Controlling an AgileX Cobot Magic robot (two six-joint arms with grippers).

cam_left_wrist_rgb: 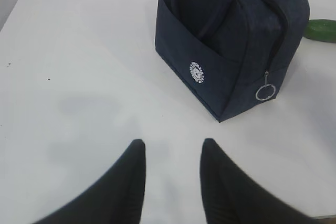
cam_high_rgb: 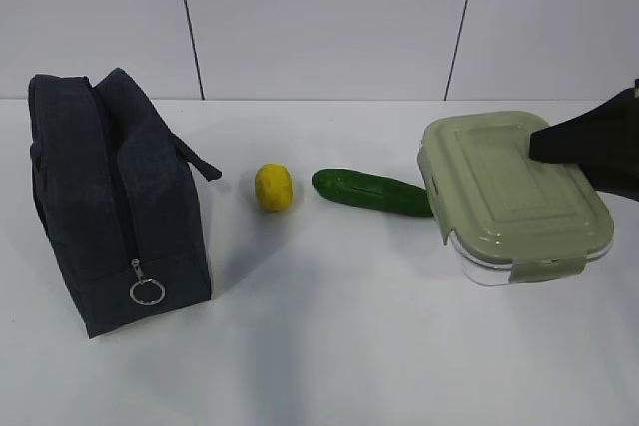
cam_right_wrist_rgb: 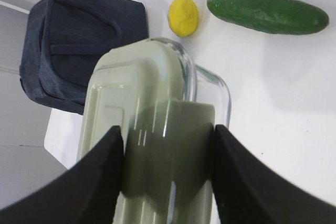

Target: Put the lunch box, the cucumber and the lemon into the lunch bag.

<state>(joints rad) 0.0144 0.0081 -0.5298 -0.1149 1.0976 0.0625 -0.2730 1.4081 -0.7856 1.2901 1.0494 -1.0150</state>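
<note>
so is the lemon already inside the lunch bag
No, the lemon sits on the table between the lunch bag and the cucumber.

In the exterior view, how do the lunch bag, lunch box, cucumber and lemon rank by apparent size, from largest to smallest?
1. Lunch bag
2. Lunch box, though its right end is partly hidden behind the gripper
3. Cucumber
4. Lemon

No two look close in size.

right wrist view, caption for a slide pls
Right gripper clamps the lunch box, tilted; lemon, cucumber and bag beyond.
</note>
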